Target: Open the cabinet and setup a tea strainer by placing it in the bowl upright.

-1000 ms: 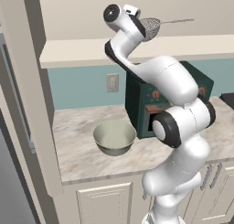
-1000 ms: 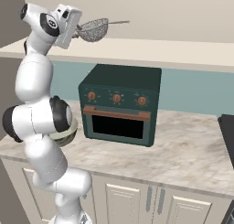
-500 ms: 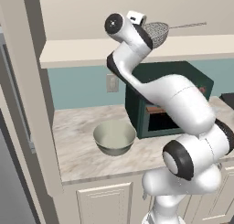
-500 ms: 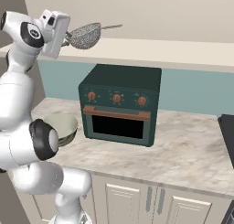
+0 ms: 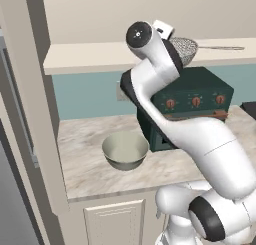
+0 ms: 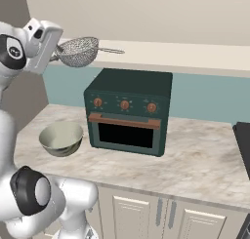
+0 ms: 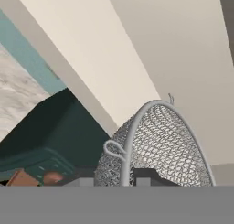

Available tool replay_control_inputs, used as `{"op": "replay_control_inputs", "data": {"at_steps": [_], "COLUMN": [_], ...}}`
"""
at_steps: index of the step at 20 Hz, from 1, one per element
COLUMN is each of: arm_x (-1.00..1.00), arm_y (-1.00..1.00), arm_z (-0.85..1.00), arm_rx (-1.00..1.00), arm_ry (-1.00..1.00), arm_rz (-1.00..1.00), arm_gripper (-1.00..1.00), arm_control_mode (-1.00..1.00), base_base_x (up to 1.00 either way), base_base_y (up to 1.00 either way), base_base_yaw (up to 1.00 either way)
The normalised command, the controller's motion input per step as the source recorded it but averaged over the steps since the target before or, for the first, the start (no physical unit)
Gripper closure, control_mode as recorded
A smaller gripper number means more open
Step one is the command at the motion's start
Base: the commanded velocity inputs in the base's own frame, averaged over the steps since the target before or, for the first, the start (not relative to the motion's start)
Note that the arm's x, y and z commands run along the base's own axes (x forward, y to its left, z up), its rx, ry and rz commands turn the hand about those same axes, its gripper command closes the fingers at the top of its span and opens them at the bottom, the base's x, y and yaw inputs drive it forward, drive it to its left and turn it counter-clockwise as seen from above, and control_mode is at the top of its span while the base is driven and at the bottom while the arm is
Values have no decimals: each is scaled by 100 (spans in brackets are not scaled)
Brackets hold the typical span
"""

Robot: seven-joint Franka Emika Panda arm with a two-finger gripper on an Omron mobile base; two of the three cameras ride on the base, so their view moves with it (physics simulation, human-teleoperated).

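drawn back toward the base and lowered since half a second ago, with the elbow folded lower and the tea strainer (image 6: 78, 51) carried along; bowl and toaster oven unmoved on the counter.

hand (image 6: 57, 51) clamped on the tea strainer at the basket rim, fingers drawn nearly together on the wire. held high, level with the underside of the cabinet (image 5: 140, 19), likely so the long thin handle clears the oven top on the way across. mesh basket hanging roughly mouth-up in the right base view, handle sticking out toward 3 o'clock; a sensible carry for an upright placement later. seen from the hand view as a dome of mesh just ahead of the fingertips, rim wire arching over it.

outward from there: dark green toaster oven (image 6: 129, 111) below, at about 5 o'clock from the strainer in the right base view. bowl (image 6: 61, 138) on the counter (image 6: 195, 160) just left of the oven, at about 6 o'clock, well below and empty.

remaining by judgement: lower and set the basket inside.
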Motion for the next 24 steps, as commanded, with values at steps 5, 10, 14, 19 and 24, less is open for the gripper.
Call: {"op": "replay_control_inputs", "data": {"at_steps": [5,10,14,19,24], "arm_x": [-100,-90,-48,-42,-40], "arm_y": [5,12,20,18,3], "arm_z": [0,0,-20,-20,-15], "arm_rx": [24,34,33,18,6], "arm_ry": [0,0,0,-2,-12], "arm_rz": [-1,0,0,0,0], "arm_gripper": [100,100,100,100,100], "arm_control_mode": [-100,-100,-100,-100,-100], "base_base_x": [0,0,0,0,0], "base_base_y": [0,0,0,0,0], "base_base_yaw": [0,0,0,0,0]}}
